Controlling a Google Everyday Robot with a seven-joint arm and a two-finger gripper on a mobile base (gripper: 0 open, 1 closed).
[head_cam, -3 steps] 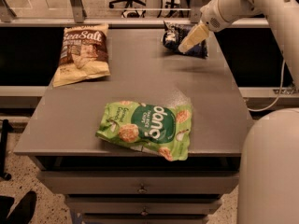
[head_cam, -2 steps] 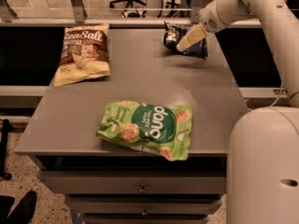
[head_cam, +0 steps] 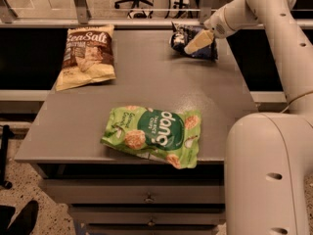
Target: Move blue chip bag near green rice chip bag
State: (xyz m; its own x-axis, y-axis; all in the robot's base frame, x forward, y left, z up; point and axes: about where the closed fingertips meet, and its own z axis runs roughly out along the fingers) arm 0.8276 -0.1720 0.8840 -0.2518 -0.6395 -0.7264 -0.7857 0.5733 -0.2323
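The blue chip bag [head_cam: 179, 39] lies crumpled at the far right of the grey table [head_cam: 161, 84]. My gripper [head_cam: 198, 42] reaches in from the right and sits right on top of the bag, covering its middle. The green rice chip bag [head_cam: 154, 135] with "dang" lettering lies flat at the table's front edge, well apart from the blue bag and nearer to me.
A tan-and-brown "Sea Salt" bag [head_cam: 87, 55] lies at the far left. My white arm [head_cam: 274, 28] runs down the right side, and its large body [head_cam: 266, 175] fills the lower right. A drawer front [head_cam: 146, 197] sits under the table; a railing runs behind.
My gripper stays on the blue bag with only a slight shift. The white arm body in the foreground has come further into view at the right. The bags have not moved.
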